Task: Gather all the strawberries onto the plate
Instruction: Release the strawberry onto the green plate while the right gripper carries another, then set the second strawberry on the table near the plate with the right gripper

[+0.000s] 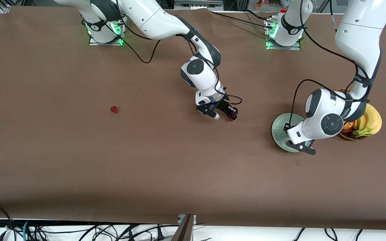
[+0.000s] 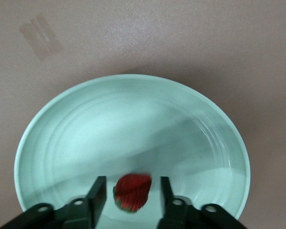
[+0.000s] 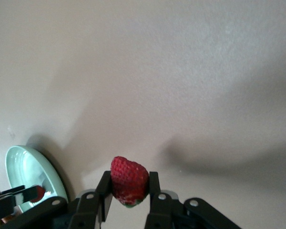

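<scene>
The pale mint-green plate [image 1: 281,130] lies toward the left arm's end of the table. My left gripper [image 1: 305,147] hangs low over the plate [image 2: 133,114], open, and one strawberry [image 2: 132,192] lies loose between its fingers with gaps on both sides. My right gripper [image 1: 228,115] is over the bare middle of the table and is shut on a second strawberry [image 3: 128,180], held clear of the cloth. A third strawberry [image 1: 114,109] lies alone on the table toward the right arm's end. The plate also shows in the right wrist view [image 3: 26,169].
A brown wicker basket [image 1: 350,135] with bananas [image 1: 370,121] stands right beside the plate, under the left arm. A strip of clear tape [image 2: 40,36] is stuck to the brown table cover near the plate.
</scene>
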`<control>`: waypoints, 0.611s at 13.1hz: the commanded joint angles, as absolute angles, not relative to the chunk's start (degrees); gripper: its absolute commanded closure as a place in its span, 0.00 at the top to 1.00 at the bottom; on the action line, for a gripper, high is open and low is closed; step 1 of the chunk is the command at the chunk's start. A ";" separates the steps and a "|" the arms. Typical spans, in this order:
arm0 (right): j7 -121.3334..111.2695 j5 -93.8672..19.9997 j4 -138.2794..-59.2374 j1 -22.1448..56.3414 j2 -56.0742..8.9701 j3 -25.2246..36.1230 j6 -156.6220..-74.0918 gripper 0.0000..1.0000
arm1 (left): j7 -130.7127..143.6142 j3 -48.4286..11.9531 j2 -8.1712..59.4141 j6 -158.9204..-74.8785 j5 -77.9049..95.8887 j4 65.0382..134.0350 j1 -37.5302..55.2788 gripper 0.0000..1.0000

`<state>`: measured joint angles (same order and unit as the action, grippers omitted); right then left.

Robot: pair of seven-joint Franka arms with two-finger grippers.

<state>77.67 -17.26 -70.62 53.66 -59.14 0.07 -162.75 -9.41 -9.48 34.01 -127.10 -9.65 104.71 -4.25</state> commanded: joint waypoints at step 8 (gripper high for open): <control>76.21 -10.03 -68.64 51.51 -58.01 1.32 -152.17 0.77 | -2.59 -17.56 28.12 -124.37 -10.20 103.98 -4.84 1.00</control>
